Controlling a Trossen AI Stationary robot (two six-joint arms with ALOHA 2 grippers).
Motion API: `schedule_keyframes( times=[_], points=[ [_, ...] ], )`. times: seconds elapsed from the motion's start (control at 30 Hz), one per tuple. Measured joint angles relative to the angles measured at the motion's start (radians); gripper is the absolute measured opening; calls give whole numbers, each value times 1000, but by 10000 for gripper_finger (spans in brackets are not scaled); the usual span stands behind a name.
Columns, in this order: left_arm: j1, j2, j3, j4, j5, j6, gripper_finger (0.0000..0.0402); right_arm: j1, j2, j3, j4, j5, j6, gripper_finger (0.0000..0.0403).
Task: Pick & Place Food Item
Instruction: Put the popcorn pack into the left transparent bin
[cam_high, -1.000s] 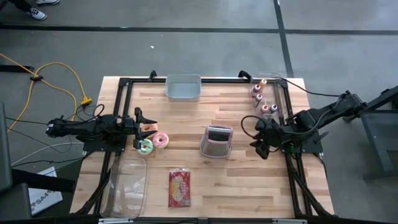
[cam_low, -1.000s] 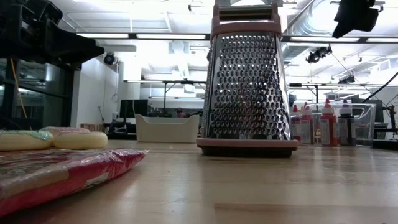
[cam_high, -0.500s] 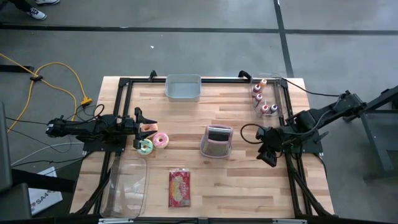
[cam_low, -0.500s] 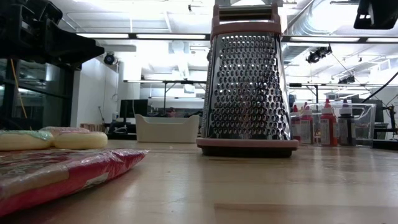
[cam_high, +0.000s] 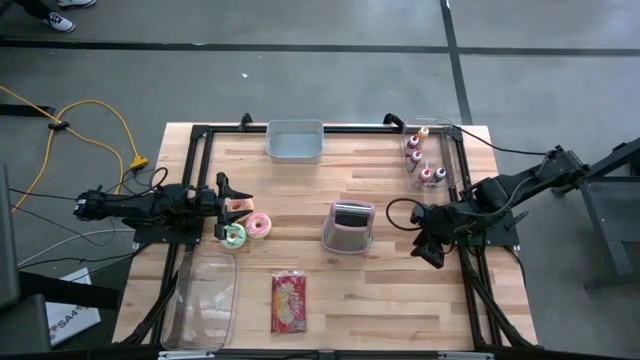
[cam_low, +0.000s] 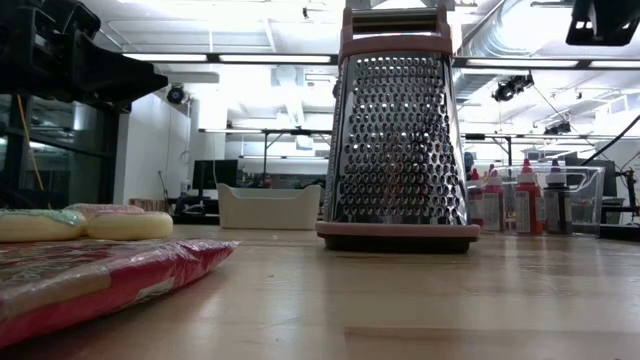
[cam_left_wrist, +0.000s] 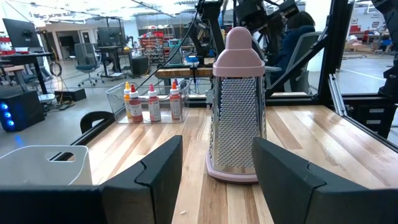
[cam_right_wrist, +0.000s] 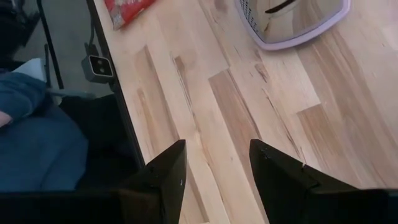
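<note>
Right of the grater (cam_high: 348, 227) I see the right gripper (cam_high: 430, 250) above bare table (cam_high: 380, 290), jaws parted, holding nothing; left gripper (cam_high: 236, 197) waits empty, partly open beside donuts (cam_high: 247, 230).

Red snack packet (cam_right_wrist: 126, 12) is cut off at the right wrist view's edge (its label unreadable); grater (cam_right_wrist: 292, 22) only partly shows.

The table (cam_high: 330, 275) is pale planked wood with a smooth, slightly glossy finish. The grater (cam_low: 399, 130) has shiny perforated metal faces and matt pink plastic trim. The packet (cam_low: 90, 285) is glossy red film.
</note>
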Motion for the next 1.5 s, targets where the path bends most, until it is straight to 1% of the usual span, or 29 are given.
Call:
schedule_keyframes(
  times=[0.57,1.5],
  points=[
    [0,0,0,0,0,0,188,0,0,0,89,0,0,165],
    [0,0,0,-1,0,0,188,0,0,0,91,0,0,165]
  ],
)
